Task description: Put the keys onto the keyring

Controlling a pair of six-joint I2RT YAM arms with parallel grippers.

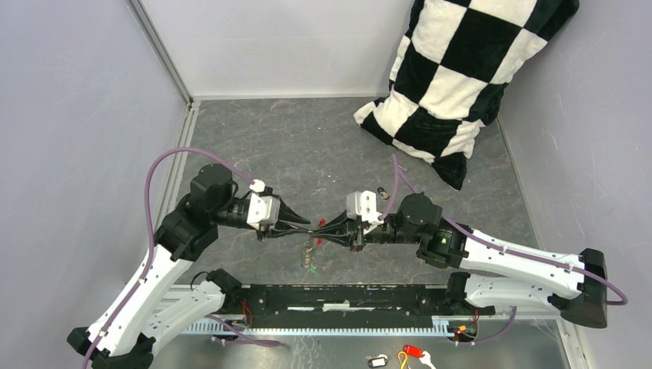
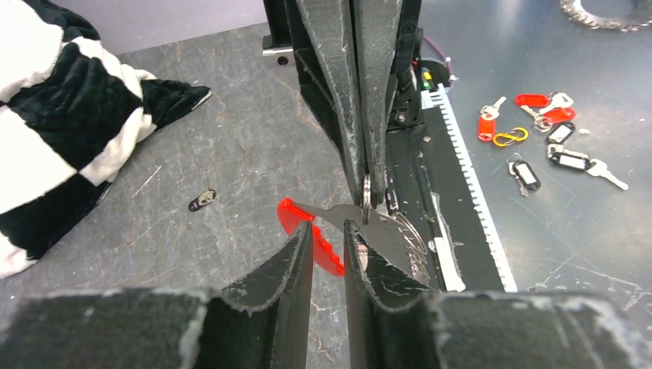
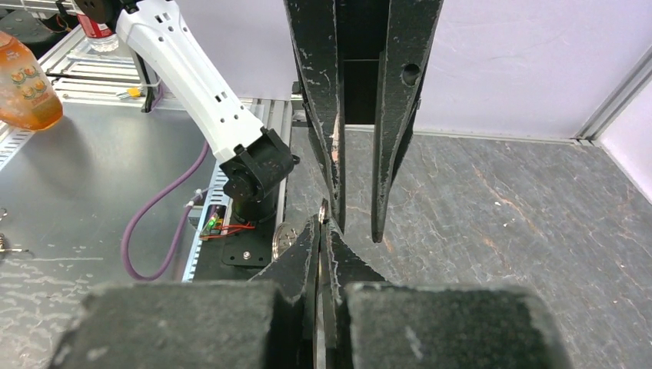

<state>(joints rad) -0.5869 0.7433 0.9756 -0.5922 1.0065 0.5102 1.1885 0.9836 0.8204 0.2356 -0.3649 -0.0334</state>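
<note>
My right gripper (image 1: 323,228) (image 3: 321,223) is shut on the keyring (image 3: 323,207), pinching its thin silver ring edge-on between the fingertips. In the left wrist view its fingers (image 2: 361,146) come down from the top and hold the ring (image 2: 367,192). The long red key (image 2: 296,219) lies just past the ring, with a grey metal blade (image 2: 346,211) crossing it. My left gripper (image 1: 306,223) (image 2: 328,229) is open by a narrow gap, tips right at the ring. The chain (image 1: 309,252) hangs below the grippers with the green key (image 1: 312,269) at its end. A small dark piece (image 2: 202,200) lies on the floor.
A black-and-white checked cushion (image 1: 454,69) fills the far right. The black base rail (image 1: 346,296) runs along the near edge. Spare keys and tags (image 2: 538,123) lie on the metal bench beyond it. An orange bottle (image 3: 23,77) stands on the left bench.
</note>
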